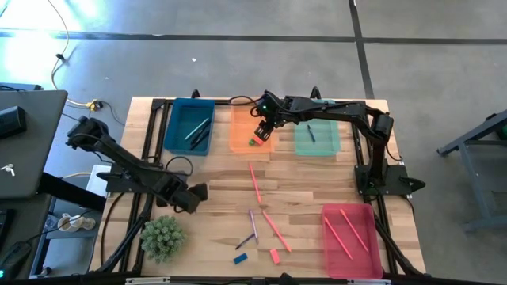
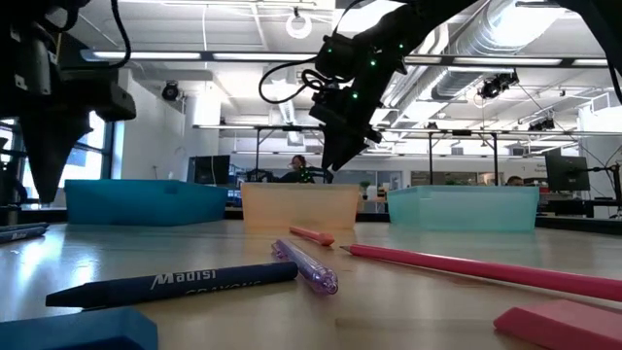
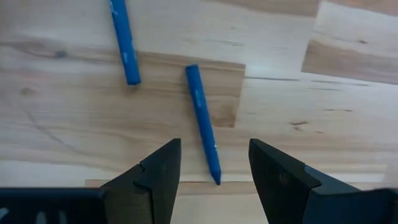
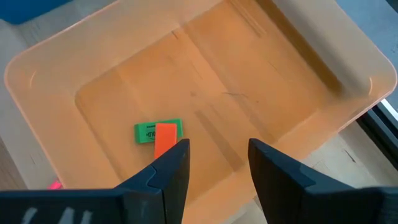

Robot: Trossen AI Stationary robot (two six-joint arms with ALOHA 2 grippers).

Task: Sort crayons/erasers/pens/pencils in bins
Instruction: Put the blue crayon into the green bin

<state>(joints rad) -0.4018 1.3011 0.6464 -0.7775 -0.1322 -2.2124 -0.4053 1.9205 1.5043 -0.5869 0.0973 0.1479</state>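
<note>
My left gripper (image 3: 214, 168) hangs open near the table's left side (image 1: 192, 198), pointing down over two blue crayons on the wood. The nearer crayon (image 3: 202, 118) runs into the gap between the fingers, untouched, and the other crayon (image 3: 124, 40) lies farther off. My right gripper (image 4: 214, 168) is open and empty above the orange bin (image 1: 242, 134). On that bin's floor a green eraser (image 4: 146, 132) lies with an orange-red eraser (image 4: 165, 140) resting partly on it. The blue bin (image 1: 178, 119), teal bin (image 1: 325, 146) and pink-red bin (image 1: 360, 257) stand on the table.
Loose on the wood lie pink pencils (image 1: 255, 182) (image 1: 276, 231), a purple pen (image 1: 253, 224), a dark crayon (image 1: 245, 241), a blue eraser (image 1: 241, 258) and a pink eraser (image 1: 274, 255). A potted plant (image 1: 162, 237) stands at the near left. The blue, teal and pink-red bins hold sticks.
</note>
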